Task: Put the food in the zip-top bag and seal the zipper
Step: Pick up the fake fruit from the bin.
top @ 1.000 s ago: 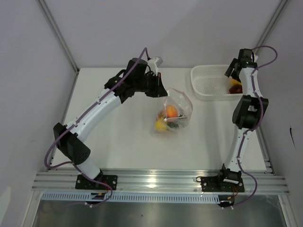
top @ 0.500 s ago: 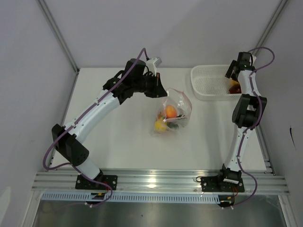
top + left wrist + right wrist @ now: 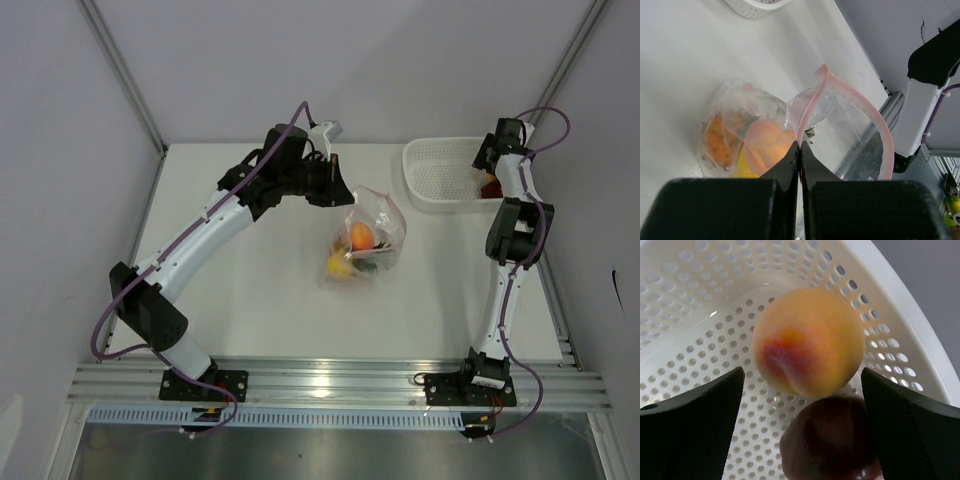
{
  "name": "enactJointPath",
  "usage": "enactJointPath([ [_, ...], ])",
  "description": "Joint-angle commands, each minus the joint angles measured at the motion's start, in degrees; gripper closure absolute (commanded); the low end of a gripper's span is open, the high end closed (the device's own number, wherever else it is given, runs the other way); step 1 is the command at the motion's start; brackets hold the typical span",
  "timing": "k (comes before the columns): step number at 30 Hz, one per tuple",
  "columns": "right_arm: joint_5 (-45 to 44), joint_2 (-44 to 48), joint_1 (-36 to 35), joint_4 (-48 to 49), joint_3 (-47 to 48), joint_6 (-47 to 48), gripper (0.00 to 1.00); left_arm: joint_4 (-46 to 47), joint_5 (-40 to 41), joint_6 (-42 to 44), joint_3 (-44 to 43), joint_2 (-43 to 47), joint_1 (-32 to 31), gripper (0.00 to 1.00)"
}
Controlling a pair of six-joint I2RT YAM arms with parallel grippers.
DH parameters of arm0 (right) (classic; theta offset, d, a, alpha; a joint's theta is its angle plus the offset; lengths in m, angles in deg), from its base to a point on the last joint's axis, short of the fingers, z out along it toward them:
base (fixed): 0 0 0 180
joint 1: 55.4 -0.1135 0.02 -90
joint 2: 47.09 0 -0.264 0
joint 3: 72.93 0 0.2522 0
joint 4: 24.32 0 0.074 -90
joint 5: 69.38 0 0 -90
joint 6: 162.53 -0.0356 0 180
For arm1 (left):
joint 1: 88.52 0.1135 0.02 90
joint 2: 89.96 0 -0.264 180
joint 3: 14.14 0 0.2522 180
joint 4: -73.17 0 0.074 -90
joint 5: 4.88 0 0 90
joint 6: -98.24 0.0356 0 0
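Observation:
The clear zip-top bag (image 3: 365,238) lies mid-table with its mouth held open. It holds an orange pineapple (image 3: 718,140), a peach (image 3: 767,145) and a yellow fruit (image 3: 340,265). My left gripper (image 3: 335,188) is shut on the bag's pink-red zipper strip (image 3: 850,100) and lifts that edge, as the left wrist view (image 3: 800,146) shows. My right gripper (image 3: 490,172) is open inside the white basket (image 3: 440,180). Its fingers (image 3: 695,410) straddle a peach (image 3: 807,342) and a dark red apple (image 3: 832,440) without touching them.
The white mesh basket stands at the back right, near the table's right edge. Grey walls close in the table on three sides. An aluminium rail (image 3: 330,385) runs along the near edge by the arm bases.
The right gripper has moved a little lower into the basket. The left gripper and bag have stayed still.

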Motion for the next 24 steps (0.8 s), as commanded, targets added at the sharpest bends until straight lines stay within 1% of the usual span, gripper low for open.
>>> enactJointPath([
  [1, -2.24, -0.99, 0.20, 5.38, 3.60, 1.57, 0.01, 1.68, -0.46, -0.14, -1.31, 0.75, 0.50, 0.99],
  [4, -2.77, -2.92, 0.20, 5.30, 5.27, 1.76, 0.03, 1.86, -0.64, -0.31, -1.49, 0.05, 0.50, 0.99],
  [7, -3.29, -3.63, 0.20, 6.43, 5.97, 2.20, 0.11, 1.59, -0.64, -0.40, -1.84, -0.74, 0.50, 0.99],
  [8, -3.38, -3.63, 0.20, 6.88, 5.80, 2.46, 0.18, 1.59, -0.55, -0.31, -1.84, -0.92, 0.50, 0.99],
  [10, -2.77, -3.54, 0.20, 7.67, 5.97, 2.63, 0.27, 1.59, -0.55, -0.40, -1.84, -1.27, 0.50, 0.99],
  [12, -1.72, -3.63, 0.20, 7.50, 6.50, 2.81, 0.43, 1.59, -0.90, -0.75, -2.01, -1.45, 0.50, 0.99],
  [13, -1.45, -3.63, 0.20, 7.15, 6.68, 2.55, 0.53, 1.68, -1.07, -0.75, -2.01, -1.53, 0.41, 0.99],
  [17, -0.84, -2.32, 0.12, 6.44, 6.50, 1.15, 0.72, 1.24, -0.73, -0.58, -2.10, -1.36, 0.41, 0.99],
  [22, -0.39, 2.95, -0.85, 6.35, 6.15, 0.17, 0.88, 1.41, -1.08, -0.84, -1.22, -0.74, 0.50, 0.99],
  [24, -0.66, 7.08, -2.34, 6.35, 6.15, 0.44, 0.89, 1.24, -1.16, -0.93, -1.05, -0.92, 0.50, 0.99],
])
